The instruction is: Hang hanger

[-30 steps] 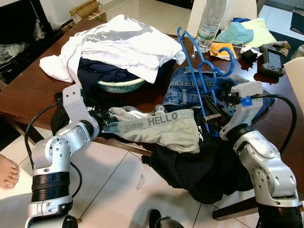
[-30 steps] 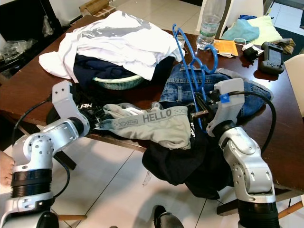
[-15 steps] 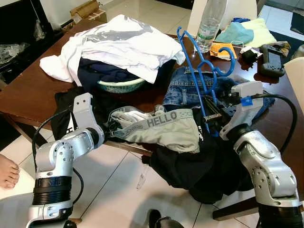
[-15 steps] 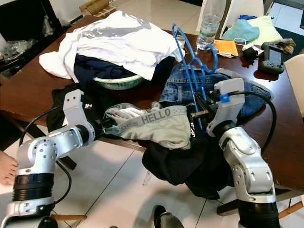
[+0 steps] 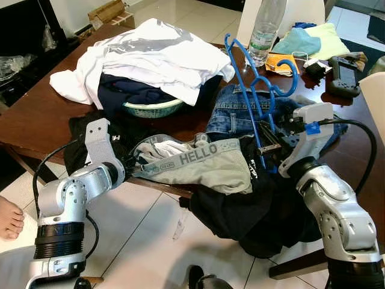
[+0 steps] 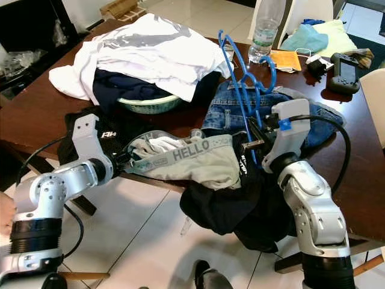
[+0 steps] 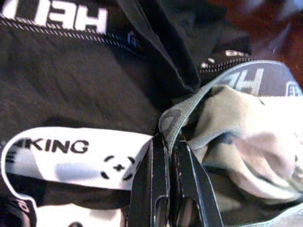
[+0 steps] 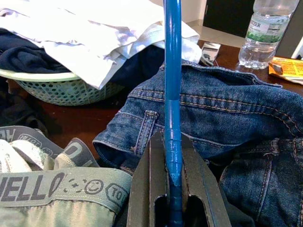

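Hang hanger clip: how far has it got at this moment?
Done: the right tool is shut on the blue hanger, and the left tool pinches the waistband of the grey underwear. In hand: the underwear is stretched between the arms at the table edge. Left: the underwear is not on the hanger yet, and nothing is hung.

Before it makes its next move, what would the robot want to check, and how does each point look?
1. Right gripper shut on blue hanger: ok.
2. Left gripper pinching the grey waistband: ok.
3. Waistband stretched between the two arms: ok.
4. Hanger inside the waistband: cannot tell.
5. Jeans lie right behind the hanger, may snag: not ok.
6. Water bottle clear of the hanger's hook: ok.
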You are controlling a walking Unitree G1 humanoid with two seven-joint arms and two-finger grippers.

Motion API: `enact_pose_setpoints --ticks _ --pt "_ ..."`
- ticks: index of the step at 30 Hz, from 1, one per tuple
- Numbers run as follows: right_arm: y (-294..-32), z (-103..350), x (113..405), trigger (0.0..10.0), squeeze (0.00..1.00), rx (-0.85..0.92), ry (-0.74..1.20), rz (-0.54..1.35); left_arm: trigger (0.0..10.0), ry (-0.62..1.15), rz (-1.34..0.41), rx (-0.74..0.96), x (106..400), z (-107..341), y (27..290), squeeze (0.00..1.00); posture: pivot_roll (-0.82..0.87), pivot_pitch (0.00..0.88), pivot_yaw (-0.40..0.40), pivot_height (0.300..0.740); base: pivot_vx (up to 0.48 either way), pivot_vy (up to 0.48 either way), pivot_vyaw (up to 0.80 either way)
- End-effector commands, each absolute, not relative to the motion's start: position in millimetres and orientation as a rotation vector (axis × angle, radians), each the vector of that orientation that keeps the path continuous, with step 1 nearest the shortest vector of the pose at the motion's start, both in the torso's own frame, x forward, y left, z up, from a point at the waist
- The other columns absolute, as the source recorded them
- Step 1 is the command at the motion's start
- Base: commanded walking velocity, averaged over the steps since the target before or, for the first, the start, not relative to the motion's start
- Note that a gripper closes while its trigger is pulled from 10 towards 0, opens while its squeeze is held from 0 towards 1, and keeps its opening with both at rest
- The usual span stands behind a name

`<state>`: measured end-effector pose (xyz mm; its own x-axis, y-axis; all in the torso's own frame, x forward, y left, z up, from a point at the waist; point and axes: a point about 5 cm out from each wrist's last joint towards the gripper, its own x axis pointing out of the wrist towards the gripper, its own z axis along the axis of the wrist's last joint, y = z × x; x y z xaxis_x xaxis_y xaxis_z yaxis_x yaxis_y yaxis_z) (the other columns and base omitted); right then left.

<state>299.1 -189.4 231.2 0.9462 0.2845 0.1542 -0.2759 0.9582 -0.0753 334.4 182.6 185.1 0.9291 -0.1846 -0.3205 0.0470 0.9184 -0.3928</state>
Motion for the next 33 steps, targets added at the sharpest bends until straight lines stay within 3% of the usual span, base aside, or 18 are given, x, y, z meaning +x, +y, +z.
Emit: enact_pose_setpoints --ticks 1,4,11,16,19,21,22,23,24,29,33 --pt "-192.2 231.6 297.3 10.0 0.0 -0.067 -0.164 0.275 0.0 0.274 -0.124 -0.368 338.3 201.9 189.2 0.0 0.03 0.228 -0.026 0.74 0.0 0.0 0.0" --pt "-191.6 232.0 298.3 10.0 0.0 -0.065 -0.166 0.275 0.0 0.051 -0.219 -0.333 343.9 248.6 188.0 0.0 0.02 0.224 -0.026 0.74 0.0 0.0 0.0" --pt "-191.2 231.8 299.2 10.0 0.0 -0.061 -0.167 0.272 0.0 -0.106 -0.327 -0.319 342.7 285.2 182.1 0.0 0.03 0.215 -0.026 0.74 0.0 0.0 0.0" --pt "-190.8 233.5 302.5 10.0 0.0 -0.019 -0.184 0.249 0.0 -0.375 -0.685 -0.259 320.7 364.4 147.5 0.0 0.04 0.207 -0.023 0.74 0.0 0.0 0.0" --pt "-190.8 233.5 302.5 10.0 0.0 -0.019 -0.184 0.249 0.0 -0.375 -0.685 -0.259 320.7 364.4 147.5 0.0 0.04 0.207 -0.023 0.74 0.0 0.0 0.0" --pt "-191.9 234.4 303.7 10.0 0.0 0.015 -0.194 0.227 0.0 -0.402 -0.776 -0.196 313.8 375.2 132.2 0.0 0.04 0.201 -0.015 0.74 0.0 0.0 0.0" --pt "-193.1 235.7 305.0 10.0 0.0 0.084 -0.212 0.199 6.6 -0.412 -0.869 -0.157 308.6 378.2 114.4 0.0 0.04 0.181 -0.012 0.74 0.0 0.0 0.0" --pt "-193.1 235.7 305.0 10.0 0.0 0.084 -0.212 0.199 6.6 -0.412 -0.869 -0.157 308.6 378.2 114.4 0.0 0.04 0.181 -0.012 0.74 0.0 0.0 0.0" --pt "-194.5 238.9 306.6 10.0 0.0 0.162 -0.236 0.18 10.0 -0.403 -0.926 -0.139 308.3 376.7 98.6 0.0 0.04 0.171 -0.006 0.74 0.0 0.0 0.0" --pt "-196.2 242.7 308.1 10.0 0.0 0.232 -0.261 0.168 10.0 -0.392 -0.973 -0.142 308.9 374.4 85.8 0.0 0.04 0.162 -0.001 0.74 0.0 0.0 0.0" --pt "-202.9 250.4 308.6 10.0 0.0 0.368 -0.321 0.162 10.0 -0.327 -1.049 -0.157 311.3 355.4 56.7 0.0 0.04 0.15 0.016 0.74 -0.256 0.0 0.0"
